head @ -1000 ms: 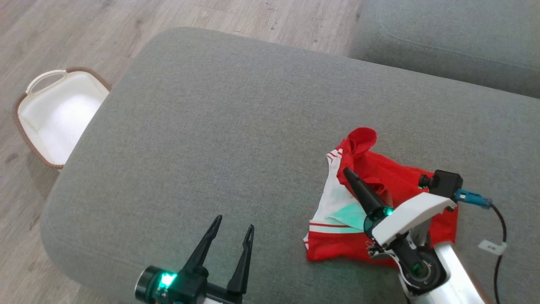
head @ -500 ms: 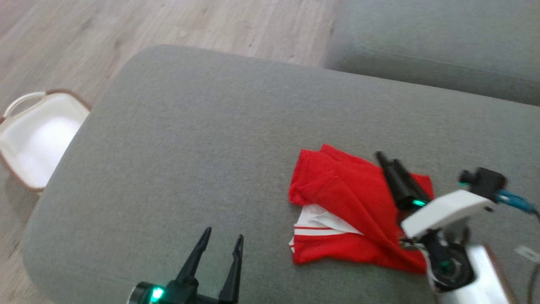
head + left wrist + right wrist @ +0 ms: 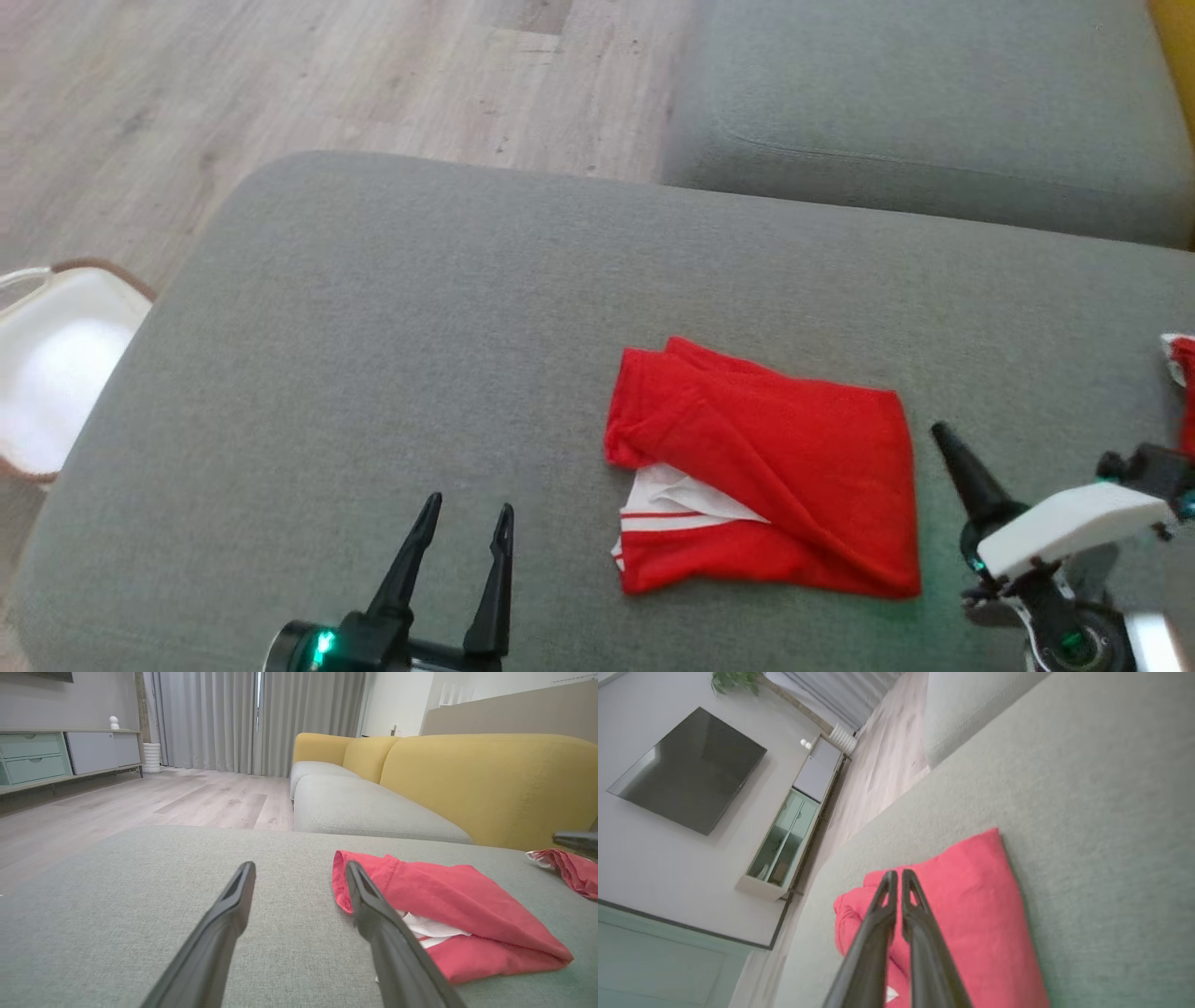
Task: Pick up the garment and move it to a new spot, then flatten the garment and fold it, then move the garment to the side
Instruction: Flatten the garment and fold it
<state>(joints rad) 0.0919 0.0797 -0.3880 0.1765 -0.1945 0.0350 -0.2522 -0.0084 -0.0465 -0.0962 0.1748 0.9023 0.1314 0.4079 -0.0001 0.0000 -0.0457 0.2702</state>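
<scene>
The garment (image 3: pixel 775 476) is red with a white, red-striped layer peeking out at its left edge. It lies folded and flat on the grey cushion (image 3: pixel 420 327). My right gripper (image 3: pixel 938 431) is shut and holds nothing, hovering just right of the garment's right edge. The right wrist view shows its closed fingertips (image 3: pixel 895 873) over the red garment (image 3: pixel 971 914). My left gripper (image 3: pixel 464 511) stands open and empty at the cushion's near edge, left of the garment. In the left wrist view its right finger (image 3: pixel 369 905) overlaps the garment (image 3: pixel 448 900).
A white basket with a brown rim (image 3: pixel 112 273) stands on the wood floor left of the cushion. A second grey cushion (image 3: pixel 915 103) lies beyond. Another red cloth (image 3: pixel 1184 373) sits at the far right edge, before the yellow sofa back (image 3: pixel 467 779).
The head camera has shifted. The garment went from rumpled with its white side showing to folded over, red side up. My right gripper let it go, drew off to the right and shut.
</scene>
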